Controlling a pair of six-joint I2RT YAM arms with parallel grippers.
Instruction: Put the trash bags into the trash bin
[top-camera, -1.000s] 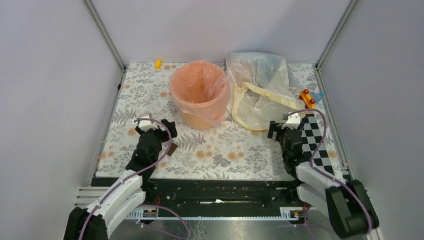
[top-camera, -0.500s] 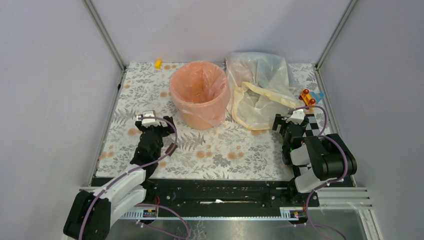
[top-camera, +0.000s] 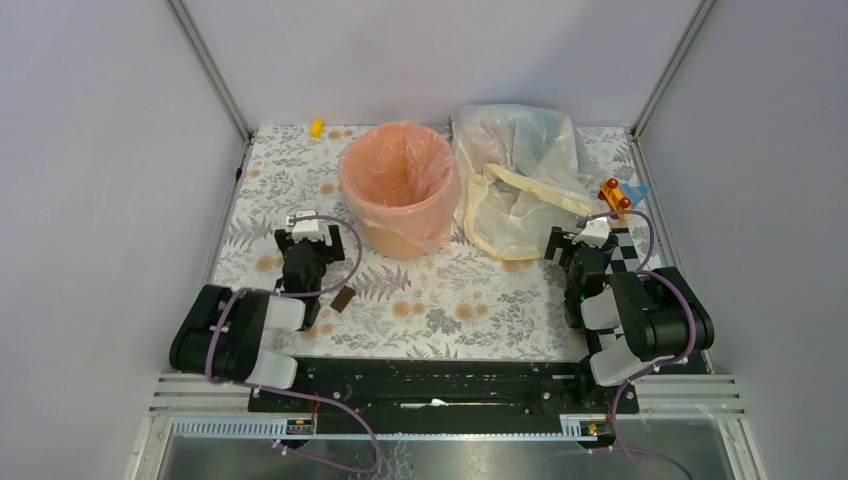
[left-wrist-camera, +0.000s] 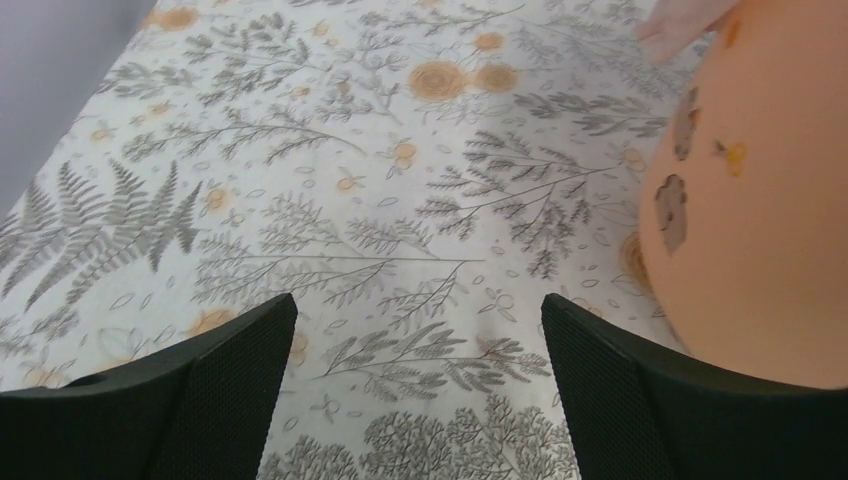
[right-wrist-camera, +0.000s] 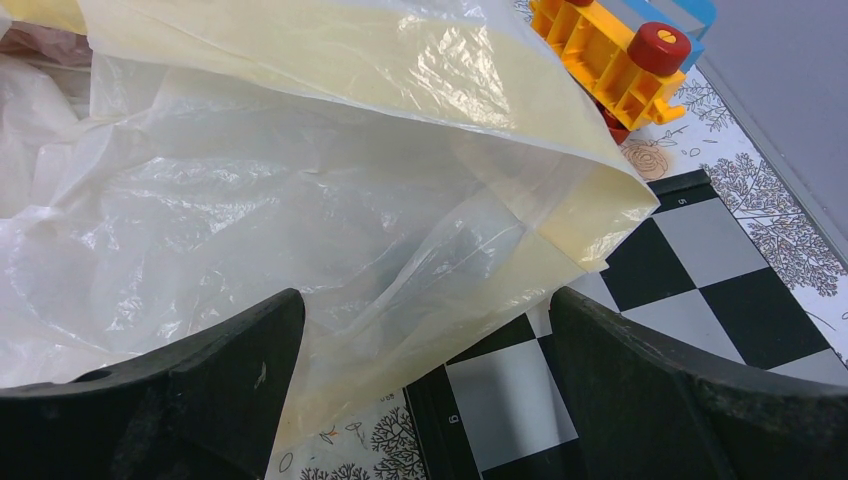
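Overhead, a round peach-orange plastic bucket (top-camera: 398, 232) stands upright at the upper middle of the frame on a table covered with a grey-and-orange floral mat (top-camera: 430, 300). A thin, crinkled, pale-pink plastic film bag (top-camera: 352, 185) sits inside it as a liner, its mouth folded out over the rolled rim. In the left wrist view the bucket's side fills the right edge, carrying small brown and yellow printed pictures; no words can be read on it.

Just right of the bucket a clear whitish plastic bag (top-camera: 520, 135) lies in a heap, with a cream-yellow plastic bag (top-camera: 520, 215) lying over its nearer part. At their right edge sits a yellow toy block with red knobs (top-camera: 617, 195), beside a black-and-white checkerboard (top-camera: 640, 280). The right wrist view shows small numerals on the board's border: a 5, and another that could be 6 or 9.

The left gripper (top-camera: 312, 240) sits lower left of the bucket, near it but apart, its jaws wide with only mat between them. A small dark brown piece (top-camera: 343, 299) lies on the mat near it. The right gripper (top-camera: 580, 245) sits at the lower edge of the cream-yellow bag, its jaws spread wide and holding nothing.

A tiny yellow object (top-camera: 316, 127) lies at the mat's upper left corner.
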